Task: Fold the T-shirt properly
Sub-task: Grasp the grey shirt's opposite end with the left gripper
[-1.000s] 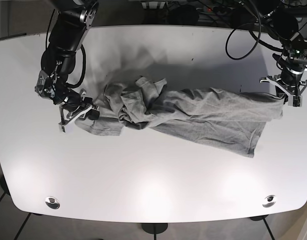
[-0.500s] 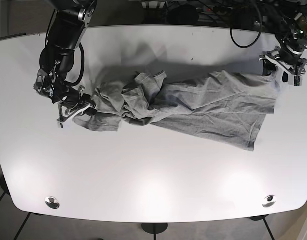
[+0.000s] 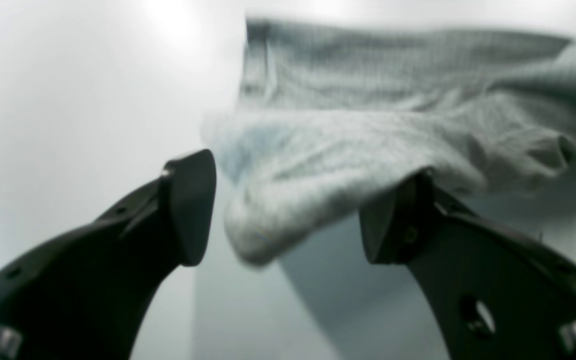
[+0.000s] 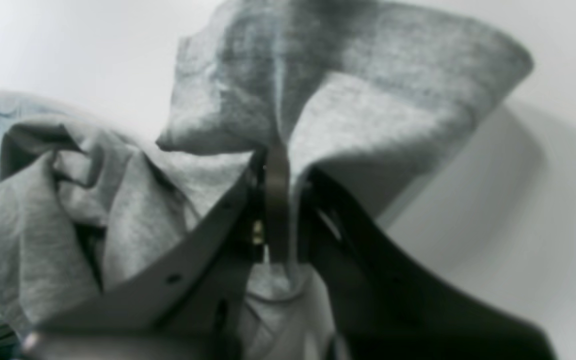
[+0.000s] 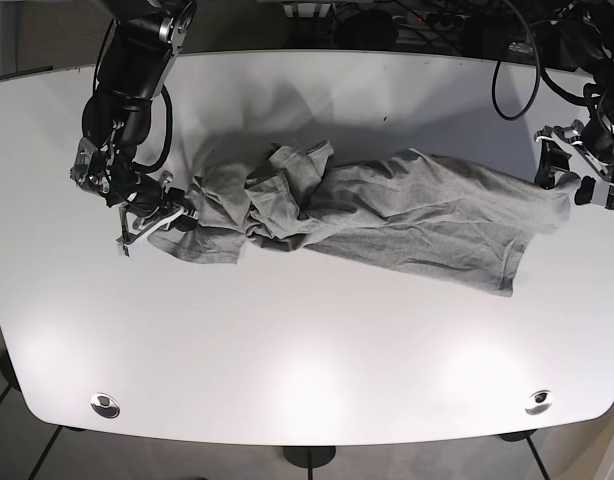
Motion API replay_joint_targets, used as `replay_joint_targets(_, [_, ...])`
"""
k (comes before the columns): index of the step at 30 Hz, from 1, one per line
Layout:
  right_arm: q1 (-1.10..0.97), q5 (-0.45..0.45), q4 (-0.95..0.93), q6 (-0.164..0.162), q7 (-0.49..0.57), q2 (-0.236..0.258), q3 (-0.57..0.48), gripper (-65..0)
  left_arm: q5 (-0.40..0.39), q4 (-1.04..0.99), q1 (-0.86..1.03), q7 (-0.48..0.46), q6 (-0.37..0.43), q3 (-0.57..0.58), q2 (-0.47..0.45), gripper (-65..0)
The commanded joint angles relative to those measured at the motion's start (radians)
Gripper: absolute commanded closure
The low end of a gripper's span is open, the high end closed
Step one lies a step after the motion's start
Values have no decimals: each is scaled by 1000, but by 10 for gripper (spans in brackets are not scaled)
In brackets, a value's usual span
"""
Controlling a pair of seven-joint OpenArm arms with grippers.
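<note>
A grey T-shirt [image 5: 387, 215] lies crumpled in a long band across the white table [image 5: 307, 350], bunched toward its left end. My right gripper [image 5: 157, 218] is at that left end, shut on a fold of the shirt [image 4: 358, 115], with the cloth pinched between its fingers [image 4: 278, 200]. At the far right, my left gripper [image 5: 567, 180] stands open. In the left wrist view a corner of the shirt [image 3: 318, 165] droops between the spread fingers [image 3: 188, 200] without being clamped.
Black cables [image 5: 507, 80] hang over the table's back right edge. Two round metal fittings [image 5: 105, 404] [image 5: 537, 402] sit near the front edge. The table's bare front half lies below the shirt.
My left gripper has opened and let go of the shirt's right corner, then moved up and right. The shirt's right end is still in the air, between the open fingers. The right gripper keeps its hold.
</note>
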Motion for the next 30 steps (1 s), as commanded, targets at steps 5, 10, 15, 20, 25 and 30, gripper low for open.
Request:
replay_joint_targets(5, [20,20,18,9,10,4,1,-19,-30,33,45,40,-1,-108,-19,-403])
replay_joint_targets(10, [20,20,18,9,10,2,1,-19,-243,33,137,37,-1,-154,-75,-403])
replay_joint_targets(15, [20,20,18,9,10,4,1,-19,-198,-16,-41,35,-1,-166,-75,-406])
replay_joint_targets(20, [20,20,18,9,11,2,1,-19,194,-300,-398,-21,-1,31,-77,-403])
replay_joint_targets(25, [22,20,18,9,13,1,1,-19,507,-740,-607,-353,-1,259,-83,-403])
replay_joint_targets(30, [20,20,20,9,13,1,6,-19,570,-1126,-716,-534,-1,342,-118,-403])
